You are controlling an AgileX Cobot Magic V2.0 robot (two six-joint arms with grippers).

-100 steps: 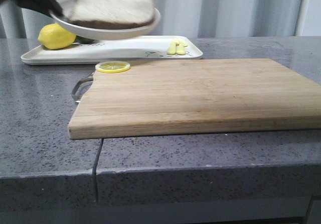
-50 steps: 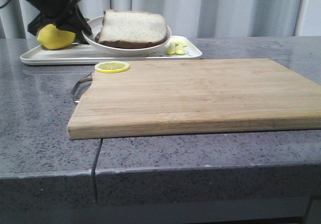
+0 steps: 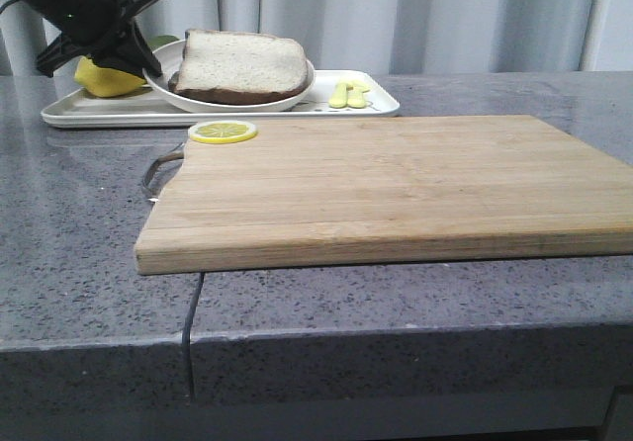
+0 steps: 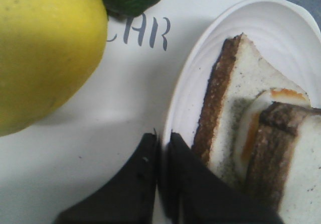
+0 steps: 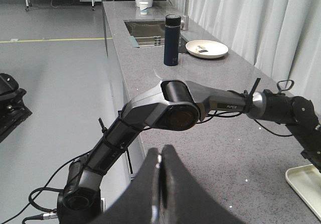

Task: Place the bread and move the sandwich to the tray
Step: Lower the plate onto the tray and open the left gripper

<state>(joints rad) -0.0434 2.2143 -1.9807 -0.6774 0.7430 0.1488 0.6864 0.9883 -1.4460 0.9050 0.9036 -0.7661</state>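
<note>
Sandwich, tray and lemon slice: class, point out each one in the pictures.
sandwich (image 3: 242, 63): front view, pale face of the top bread.
tray (image 3: 381, 105): front view, near right rim.
lemon slice (image 3: 223, 132): front view, its middle, on the cutting board's corner.

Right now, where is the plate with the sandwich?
In the front view, the white plate with the sandwich sits on the white tray at the far left of the counter, beside the lemon, behind the lemon slice.
</note>
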